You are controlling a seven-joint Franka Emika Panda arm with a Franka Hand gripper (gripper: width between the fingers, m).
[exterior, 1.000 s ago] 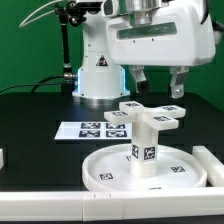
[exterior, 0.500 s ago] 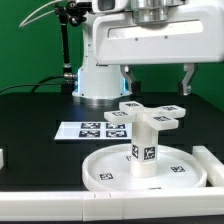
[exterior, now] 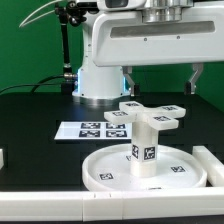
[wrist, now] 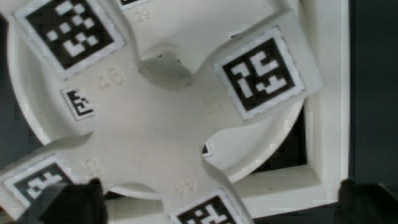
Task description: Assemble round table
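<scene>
One large rimmed white plastic disc, one short white cylindrical leg. One white cross-shaped foot piece beneath the gripper.

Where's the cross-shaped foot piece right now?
In the exterior view, the cross-shaped foot piece sits atop the short leg, which stands on the round disc, below the open gripper.

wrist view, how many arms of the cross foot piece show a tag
4. The cross-shaped foot piece shows one tag on each arm. The last is cut off by the frame edge.
</scene>
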